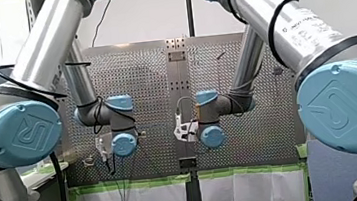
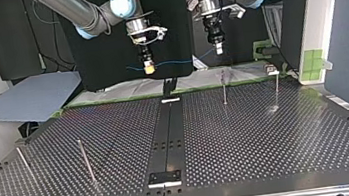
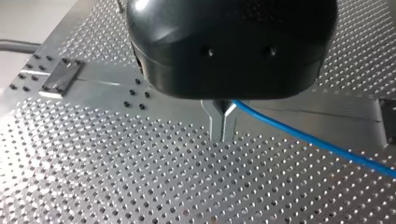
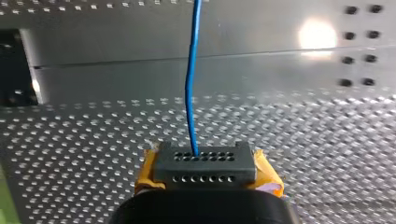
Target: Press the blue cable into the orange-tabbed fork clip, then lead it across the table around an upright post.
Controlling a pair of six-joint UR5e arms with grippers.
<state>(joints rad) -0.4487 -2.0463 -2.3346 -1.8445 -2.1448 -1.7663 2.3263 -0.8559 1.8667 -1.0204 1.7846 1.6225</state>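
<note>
Currently aloft: blue cable, strung in the air between both grippers above the far edge of the perforated table in the top view, touching no fixture.
Right gripper: yellow pads clamped on the cable, with a short tail beyond it.
Left gripper: metal fingers closed to a narrow tip, pinching the cable, which leaves beside them.
Fork clip: no orange tab can be made out in any view.
Risk, slip: tension between the arms could drag the cable out of the thin metal fingers.
Risk, snag: on the way down, the span may catch the nearest upright post before reaching the clip.
</note>
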